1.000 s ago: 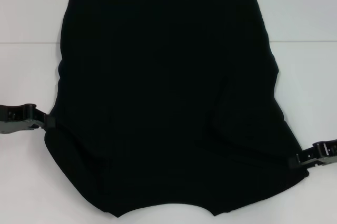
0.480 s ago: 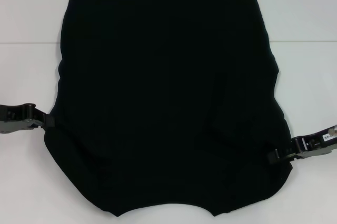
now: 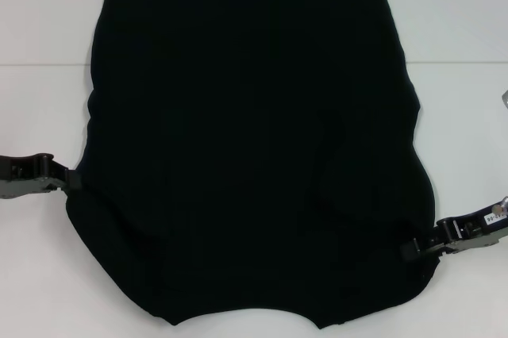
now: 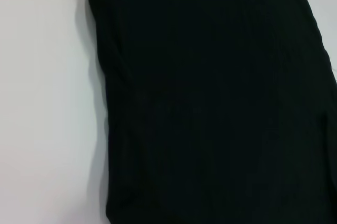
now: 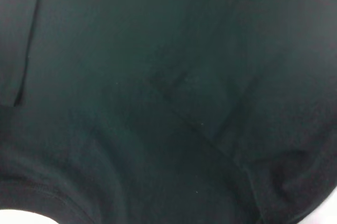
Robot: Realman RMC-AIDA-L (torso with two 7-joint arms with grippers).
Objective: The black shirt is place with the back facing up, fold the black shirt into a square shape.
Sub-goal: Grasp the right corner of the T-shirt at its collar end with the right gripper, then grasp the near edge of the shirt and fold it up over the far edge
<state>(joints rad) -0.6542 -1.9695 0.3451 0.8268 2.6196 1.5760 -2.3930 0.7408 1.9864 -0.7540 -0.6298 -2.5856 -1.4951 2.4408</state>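
Pincers left (image 3: 73, 182) and right (image 3: 413, 249) flank black shirt (image 3: 254, 147) on white table (image 3: 48, 21).

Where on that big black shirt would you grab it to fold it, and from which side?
Best at its two side edges near the robot, coming in low from outside on each side. The black shirt lies flat on the white table, so only its edges give a lip to pinch. The left hand and the right hand sit at those edges, probably for that reason.
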